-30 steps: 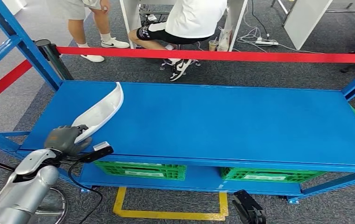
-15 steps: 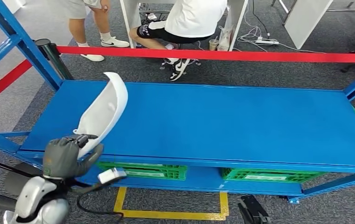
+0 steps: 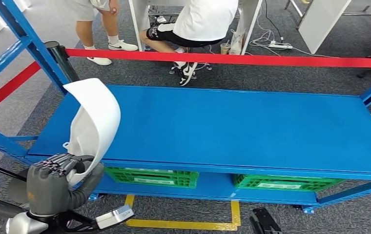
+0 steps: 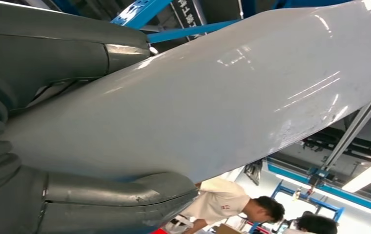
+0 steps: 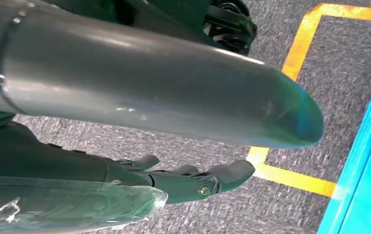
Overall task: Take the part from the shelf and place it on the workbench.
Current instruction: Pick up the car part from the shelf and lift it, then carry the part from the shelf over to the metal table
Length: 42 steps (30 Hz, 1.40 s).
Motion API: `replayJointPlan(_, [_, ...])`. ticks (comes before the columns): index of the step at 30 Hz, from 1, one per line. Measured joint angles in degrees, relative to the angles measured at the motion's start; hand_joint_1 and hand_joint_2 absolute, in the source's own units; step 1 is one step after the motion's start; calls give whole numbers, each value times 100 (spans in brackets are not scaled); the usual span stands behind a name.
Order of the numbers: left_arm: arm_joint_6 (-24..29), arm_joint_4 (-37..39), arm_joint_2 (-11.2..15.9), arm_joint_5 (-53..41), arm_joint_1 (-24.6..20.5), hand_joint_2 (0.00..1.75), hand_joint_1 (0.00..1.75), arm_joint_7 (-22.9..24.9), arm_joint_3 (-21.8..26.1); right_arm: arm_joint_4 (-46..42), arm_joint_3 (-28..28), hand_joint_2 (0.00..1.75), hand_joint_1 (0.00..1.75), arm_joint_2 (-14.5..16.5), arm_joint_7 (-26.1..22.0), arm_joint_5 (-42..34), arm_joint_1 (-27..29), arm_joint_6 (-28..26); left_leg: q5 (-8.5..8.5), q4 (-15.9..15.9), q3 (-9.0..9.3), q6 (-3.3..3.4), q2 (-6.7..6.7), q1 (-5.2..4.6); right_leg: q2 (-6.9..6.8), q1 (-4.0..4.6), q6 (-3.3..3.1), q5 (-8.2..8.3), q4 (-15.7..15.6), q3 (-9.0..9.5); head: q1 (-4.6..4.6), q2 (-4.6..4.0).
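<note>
A white curved plastic part point(image 3: 92, 125) stands almost upright in front of the blue shelf's point(image 3: 232, 127) left end, clear of the shelf surface. My left hand point(image 3: 56, 184) grips its lower end; the thumb and fingers wrap around the part point(image 4: 232, 92) in the left wrist view. My right hand point(image 5: 174, 178) hangs low over the grey carpet, its fingers apart and holding nothing.
Stacked green crates point(image 3: 152, 176) sit on the lower shelf level. A red barrier belt point(image 3: 232, 59) runs behind the shelf, with a black post point(image 3: 62, 61) at its left. People point(image 3: 200, 24) sit and stand beyond it. Yellow floor tape point(image 3: 183, 223) marks the carpet below.
My left hand has lifted the white part off the shelf and tipped it upright, drawing it back towards me. The head view has shifted slightly.
</note>
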Motion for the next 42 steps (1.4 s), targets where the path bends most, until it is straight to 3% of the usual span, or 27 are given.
replayJointPlan(2, [1, -36, 1, 0, 7, 175, 175, 0, -19, 2, -5, 0, 0, 1, 0, 0, -10, -1, -15, 23, -6, -53, -3, -3, -22, 0, -15, 303, -758, 400, 2, 0])
replayJointPlan(3, [2, -53, 2, 0, 9, 175, 175, 0, -29, 3, -8, 0, 0, 2, 0, 0, -17, -1, -14, 38, -17, -93, -4, -11, -28, 5, -31, 357, -999, 528, 1, 1])
replayJointPlan(7, [5, -103, 14, 0, 20, 175, 175, -2, -63, 13, -18, 0, 0, 17, 1, 0, -23, 0, -14, 102, -84, -230, -11, -21, -9, 9, -148, 355, -1138, 549, -21, 2])
replayJointPlan(9, [7, -123, 18, 0, 21, 175, 175, -1, -67, 15, -25, 0, 0, 31, 1, 0, -32, -1, -289, 395, -207, -296, -17, -6, -13, -9, -236, 401, -1157, 501, -34, 2])
replayJointPlan(11, [9, -133, 26, 0, 26, 175, 175, -1, -68, 16, -32, 0, 0, 33, 1, 0, -41, -3, -745, 1112, -492, -344, -19, 10, -22, 0, -298, 454, -1157, 420, -45, 2])
replayJointPlan(12, [11, -134, 31, 0, 30, 175, 175, -2, -69, 16, -33, 0, 0, 33, 2, 5, -41, -5, -914, 1476, -628, -354, -19, 16, -26, 7, -311, 484, -1155, 375, -44, 2])
replayJointPlan(13, [17, -134, 35, -1, 34, 175, 175, -2, -69, 17, -34, 0, 0, 33, 8, 14, -38, -7, -969, 1683, -687, -353, -19, 17, -28, 16, -316, 516, -1154, 332, -45, 2])
replayJointPlan(14, [27, -134, 39, -2, 36, 175, 175, -4, -69, 17, -34, 0, 0, 33, 14, 26, -36, -9, -912, 1693, -648, -344, -19, 17, -28, 24, -315, 549, -1152, 291, -44, 2])
replayJointPlan(15, [40, -134, 41, -3, 38, 175, 175, -7, -70, 19, -34, 0, 0, 34, 20, 40, -35, -11, -767, 1493, -512, -326, -19, 17, -26, 32, -311, 579, -1151, 260, -45, 2])
replayJointPlan(17, [87, -148, 46, 3, 48, 175, 175, -15, -73, 20, -34, 0, 0, 40, 26, 56, -35, -16, -427, 658, -14, -260, -22, 6, -15, 46, -287, 640, -1149, 209, -44, 2])
replayJointPlan(19, [174, -176, 56, 32, 80, 175, 175, -26, -76, 21, -36, 0, 0, 49, 27, 57, -33, -18, -278, 39, 321, -210, -27, -19, -7, 56, -233, 717, -1150, 172, -39, 2])
replayJointPlan(22, [306, -213, 94, 110, 161, 175, 175, -60, -79, 24, -39, 0, 0, 54, 18, 50, -13, -9, -188, -81, 288, -153, -17, -39, -11, 46, -125, 821, -1171, 136, -44, 2])
replayJointPlan(23, [341, -221, 106, 131, 180, 175, 175, -77, -81, 26, -42, 0, 0, 55, 9, 48, 0, -4, -132, -96, 248, -116, -8, -29, -14, 42, -99, 754, -1132, 93, -40, 2])
replayJointPlan(24, [380, -227, 116, 161, 200, 175, 175, -91, -83, 27, -44, 0, 0, 55, -4, 45, 15, 2, -69, -115, 198, -80, 2, -16, -15, 42, -76, 586, -992, 24, -29, 2])
replayJointPlan(27, [543, -240, 183, 356, 297, 175, 175, -123, -83, 35, -50, 0, 0, 61, -46, 36, 59, 14, 95, -116, -9, -22, 41, -16, -20, 33, -23, -183, 14, -291, 9, 2])
replayJointPlan(28, [598, -241, 219, 444, 333, 175, 175, -142, -80, 40, -55, 0, 0, 64, -59, 33, 78, 12, 147, -112, -84, -21, 63, -23, -21, 32, -9, -295, 311, -334, 9, 2])
replayJointPlan(29, [641, -241, 254, 523, 362, 175, 175, -167, -76, 45, -63, 0, 0, 67, -69, 32, 101, 8, 196, -105, -157, -23, 88, -28, -24, 32, 1, -278, 436, -290, 10, 2])
replayJointPlan(30, [669, -241, 282, 577, 383, 175, 175, -192, -73, 49, -74, 0, 0, 68, -76, 31, 120, 3, 239, -95, -222, -31, 119, -31, -34, 32, 3, -157, 348, -140, 11, 2])
replayJointPlan(32, [696, -241, 325, 649, 413, 175, 175, -227, -68, 57, -96, 0, 0, 69, -86, 31, 134, -3, 309, -59, -330, -63, 194, -36, -148, 35, -10, 107, -348, 423, 12, 2])
replayJointPlan(34, [698, -241, 355, 703, 432, 175, 175, -256, -64, 62, -119, 0, 0, 77, -101, 31, 115, -5, 357, -13, -393, -115, 283, -55, -323, 69, -43, 111, -1123, 952, 6, 2])
replayJointPlan(35, [698, -241, 369, 725, 437, 175, 175, -274, -62, 63, -130, 0, 0, 83, -109, 31, 111, -6, 383, 2, -407, -144, 334, -62, -365, 89, -70, 60, -1322, 1053, 6, 2])
replayJointPlan(37, [696, -241, 395, 769, 440, 175, 175, -309, -60, 71, -145, 0, 0, 97, -119, 31, 137, -7, 429, 15, -424, -209, 425, -58, -305, 101, -158, 80, -1412, 1019, 2, 2])
replayJointPlan(38, [694, -241, 408, 794, 439, 175, 175, -322, -60, 75, -151, 0, 0, 108, -118, 31, 157, -7, 402, 36, -440, -245, 413, -48, -264, 96, -208, 122, -1418, 969, 3, 2])
replayJointPlan(39, [691, -241, 422, 822, 440, 175, 175, -333, -61, 80, -162, 0, 0, 118, -118, 31, 171, -8, 255, 138, -482, -287, 337, -35, -226, 86, -263, 181, -1425, 927, -2, 2])
replayJointPlan(42, [675, -238, 465, 885, 443, 175, 175, -371, -62, 84, -192, 0, 0, 130, -121, 27, 166, -20, -581, 1031, -727, -379, 56, 7, -83, 80, -358, 388, -1422, 729, -14, 2])
